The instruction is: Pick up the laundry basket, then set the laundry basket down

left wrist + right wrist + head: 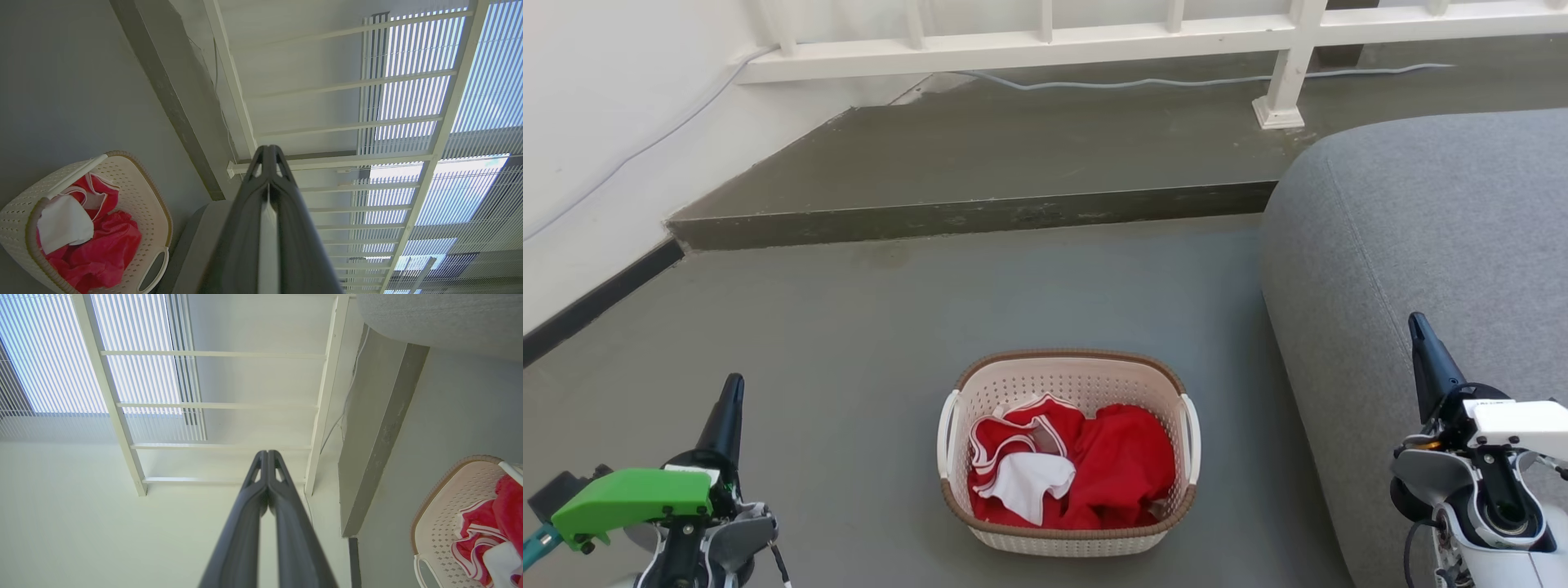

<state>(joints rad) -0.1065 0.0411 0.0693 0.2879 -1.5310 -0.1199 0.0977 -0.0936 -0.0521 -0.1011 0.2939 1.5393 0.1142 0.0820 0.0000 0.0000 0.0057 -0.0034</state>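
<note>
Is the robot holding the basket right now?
No, the laundry basket sits on the floor between the left gripper and the right gripper, and neither one touches it.

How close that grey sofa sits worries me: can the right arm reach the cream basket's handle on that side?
Probably yes. The right tool hangs shut near the grey fabric sofa, and bare floor separates the sofa from the white side handle of the cream perforated plastic laundry basket.
</note>
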